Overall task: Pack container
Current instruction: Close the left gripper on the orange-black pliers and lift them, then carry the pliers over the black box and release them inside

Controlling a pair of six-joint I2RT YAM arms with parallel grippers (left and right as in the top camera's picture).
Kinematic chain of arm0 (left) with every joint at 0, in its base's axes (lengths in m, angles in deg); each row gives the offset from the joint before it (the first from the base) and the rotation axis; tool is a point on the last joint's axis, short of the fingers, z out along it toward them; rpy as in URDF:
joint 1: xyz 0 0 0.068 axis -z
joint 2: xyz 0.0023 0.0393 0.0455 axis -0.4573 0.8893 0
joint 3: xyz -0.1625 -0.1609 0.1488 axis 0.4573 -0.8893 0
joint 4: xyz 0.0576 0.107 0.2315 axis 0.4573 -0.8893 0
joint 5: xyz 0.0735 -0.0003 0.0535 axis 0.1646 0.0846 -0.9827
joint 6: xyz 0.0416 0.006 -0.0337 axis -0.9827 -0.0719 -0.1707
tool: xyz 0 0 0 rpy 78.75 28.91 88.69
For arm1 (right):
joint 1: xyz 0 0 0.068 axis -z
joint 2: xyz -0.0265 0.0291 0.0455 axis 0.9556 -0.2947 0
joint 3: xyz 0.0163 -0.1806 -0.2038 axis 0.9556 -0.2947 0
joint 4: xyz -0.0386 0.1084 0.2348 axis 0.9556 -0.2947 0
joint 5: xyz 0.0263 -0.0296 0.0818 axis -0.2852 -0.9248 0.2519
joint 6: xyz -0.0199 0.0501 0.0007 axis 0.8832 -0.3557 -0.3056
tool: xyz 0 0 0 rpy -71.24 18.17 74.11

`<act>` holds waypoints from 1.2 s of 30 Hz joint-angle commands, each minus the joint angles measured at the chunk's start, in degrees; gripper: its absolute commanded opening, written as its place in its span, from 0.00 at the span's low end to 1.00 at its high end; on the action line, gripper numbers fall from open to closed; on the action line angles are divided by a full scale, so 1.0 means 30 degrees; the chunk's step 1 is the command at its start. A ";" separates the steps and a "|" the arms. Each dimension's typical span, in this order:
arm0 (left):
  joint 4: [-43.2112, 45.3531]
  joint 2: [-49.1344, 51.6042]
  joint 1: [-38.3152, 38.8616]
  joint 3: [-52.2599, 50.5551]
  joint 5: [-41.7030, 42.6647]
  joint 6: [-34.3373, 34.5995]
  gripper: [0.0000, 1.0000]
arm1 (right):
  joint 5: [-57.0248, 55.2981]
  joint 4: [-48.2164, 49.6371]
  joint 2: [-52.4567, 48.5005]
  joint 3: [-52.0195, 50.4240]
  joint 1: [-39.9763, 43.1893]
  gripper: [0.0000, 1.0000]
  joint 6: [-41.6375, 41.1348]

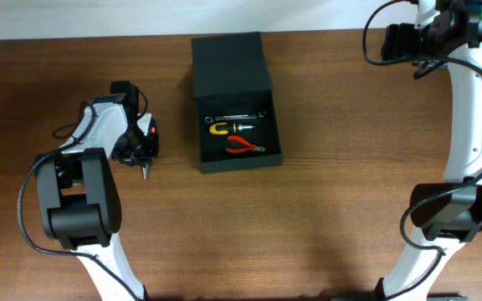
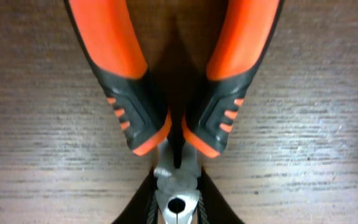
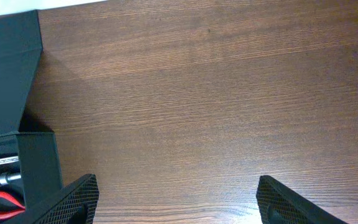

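The container (image 1: pixel 239 160) is a dark box standing open at the table's middle, its lid (image 1: pixel 229 63) tipped back. Inside lie a yellow-handled tool (image 1: pixel 221 128), red-handled pliers (image 1: pixel 243 149) and a slim metal tool (image 1: pixel 237 116). Left of the box, my left gripper (image 1: pixel 141 151) points down at the table. In the left wrist view it (image 2: pixel 178 213) is shut on the steel head of orange-and-black-handled pliers (image 2: pixel 135 118), whose handles run up to the top edge of the view. My right gripper (image 3: pixel 176 200) hangs open over bare wood to the right of the container (image 3: pixel 37 167), holding nothing.
The brown wooden table (image 1: pixel 341 167) carries only the box and the tools. The left arm's base (image 1: pixel 78 201) stands at the front left and the right arm's base (image 1: pixel 450 213) at the front right. A white strip (image 1: pixel 74 17) runs along the table's far edge.
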 commanded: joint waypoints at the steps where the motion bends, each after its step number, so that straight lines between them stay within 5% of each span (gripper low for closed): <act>1: 0.0255 -0.0255 -0.0007 -0.0233 0.0066 -0.0073 0.09 | -0.0175 0.0058 -0.0044 -0.0044 0.0124 0.81 -0.0168; 9: 0.0270 -0.0255 -0.0007 -0.0233 0.0073 -0.0073 0.02 | -0.0175 0.0066 -0.0044 -0.0044 0.0124 0.81 -0.0168; 36: -0.0007 -0.2652 0.0138 0.0124 0.0058 -0.0240 0.02 | -0.0175 0.0073 -0.0044 -0.0044 0.0124 0.81 -0.0168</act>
